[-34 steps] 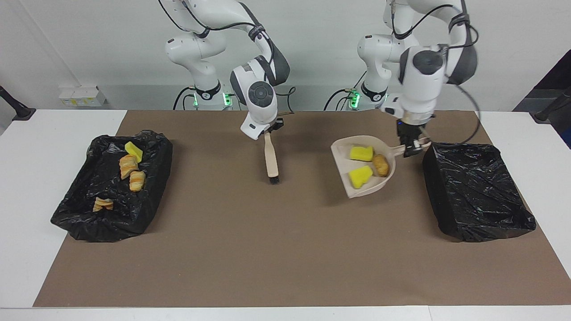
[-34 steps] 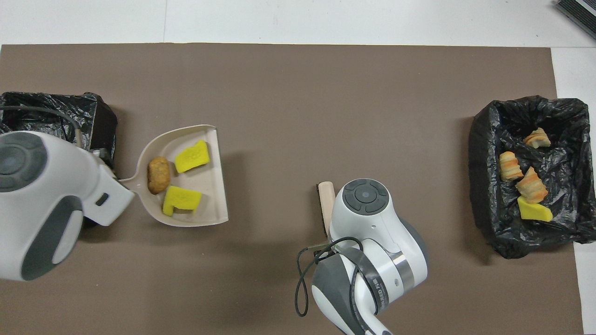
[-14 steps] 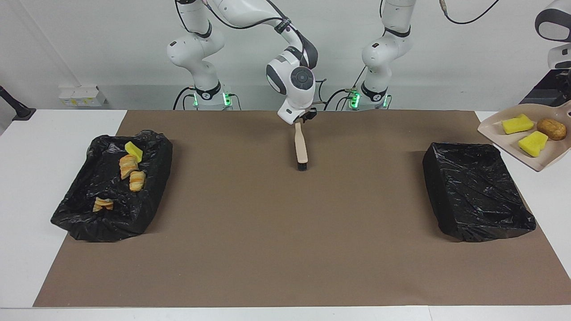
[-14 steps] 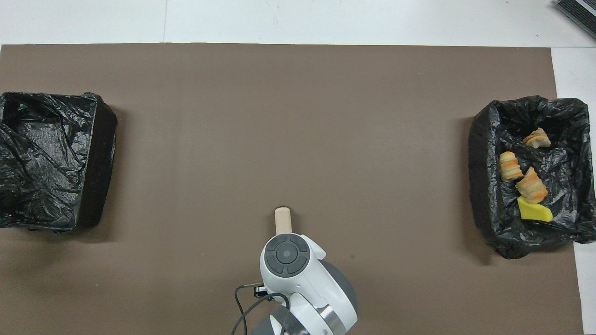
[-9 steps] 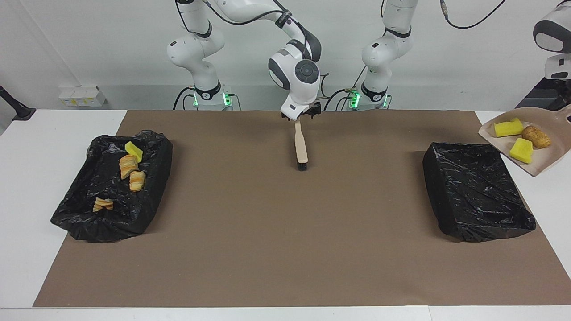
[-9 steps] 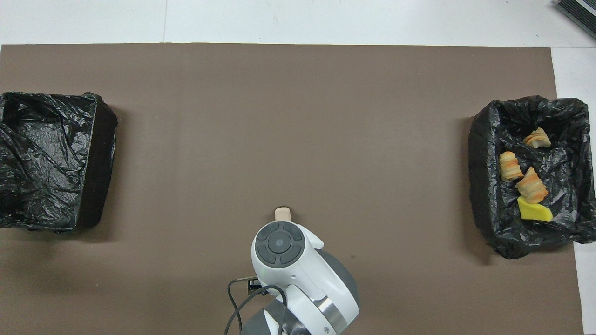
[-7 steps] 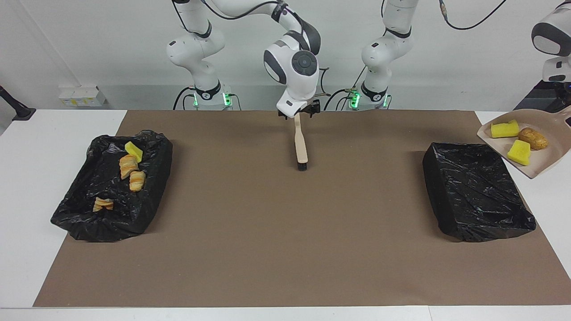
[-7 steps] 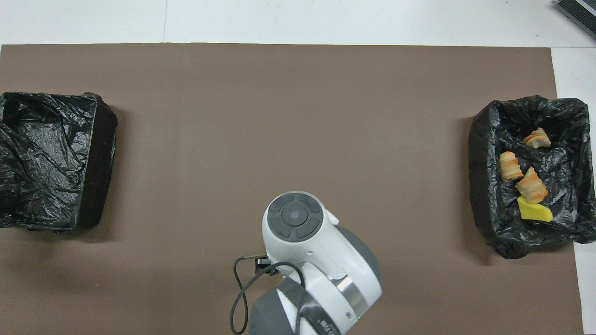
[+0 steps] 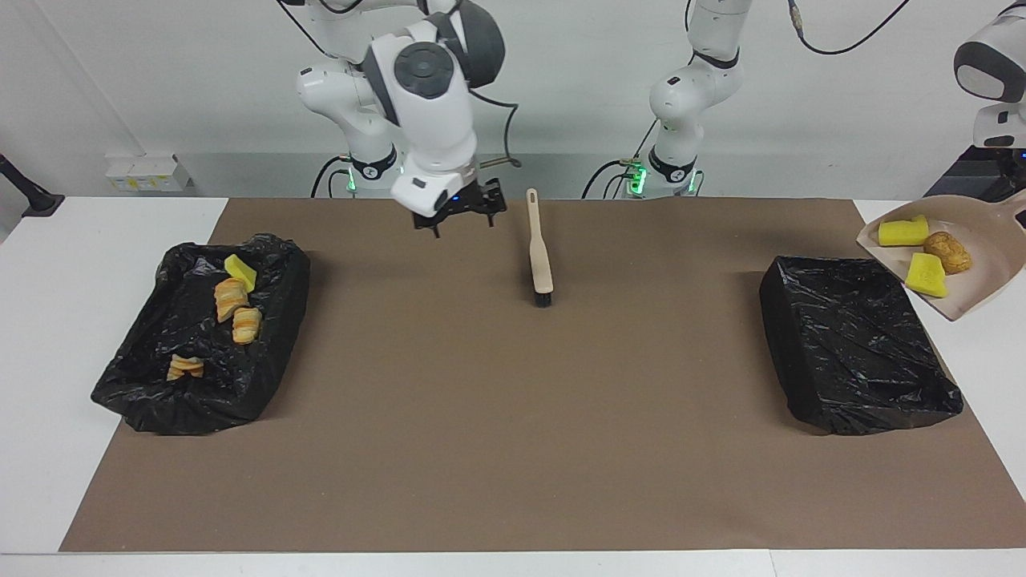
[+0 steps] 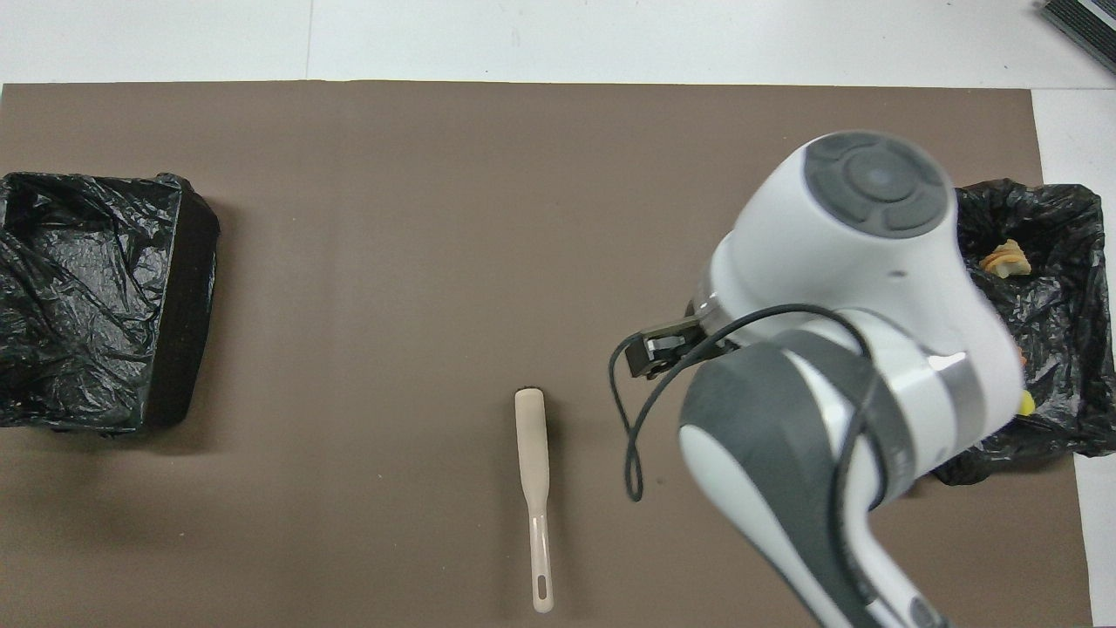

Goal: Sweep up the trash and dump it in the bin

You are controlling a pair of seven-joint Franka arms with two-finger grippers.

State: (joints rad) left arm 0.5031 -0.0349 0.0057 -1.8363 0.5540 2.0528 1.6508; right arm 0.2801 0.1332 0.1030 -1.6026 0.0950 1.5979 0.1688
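Note:
My left gripper (image 9: 1019, 200) is at the edge of the facing view, shut on the handle of the beige dustpan (image 9: 974, 284). It holds the pan in the air over the white tabletop beside the empty black bin (image 9: 858, 353). The trash in the pan is two yellow chunks (image 9: 902, 232) and a brown lump (image 9: 947, 251). My right gripper (image 9: 457, 212) is open and empty, raised over the mat between the brush (image 9: 539, 252) and the other bin (image 9: 144, 385). In the overhead view its fingers are partly hidden under the hand.
The brush (image 10: 534, 462) lies flat on the brown mat near the robots. The bin at the right arm's end holds a yellow chunk (image 9: 240, 271) and three pastry lumps (image 9: 231, 298). The empty bin (image 10: 87, 305) stands at the left arm's end.
My right gripper let go of the brush, rose and swung toward the right arm's end. My left arm carried the loaded dustpan out past the empty bin and has hardly moved since.

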